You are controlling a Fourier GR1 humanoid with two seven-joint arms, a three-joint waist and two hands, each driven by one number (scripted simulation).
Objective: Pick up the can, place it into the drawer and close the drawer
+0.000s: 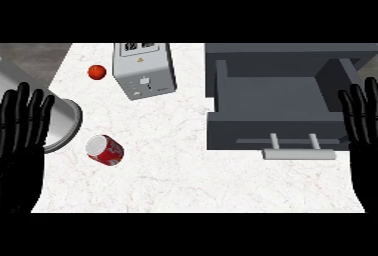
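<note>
Head view: can (105, 149) lies beside open drawer (277, 95).

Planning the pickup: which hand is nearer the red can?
Left. The left hand is just left of the can; the right hand is across the counter, beyond the drawer.

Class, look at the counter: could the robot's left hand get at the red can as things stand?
Probably yes. The left hand is open at the left edge, and the red can lies just right of it on bare counter, the grey cylinder's rounded end partly between.
</note>
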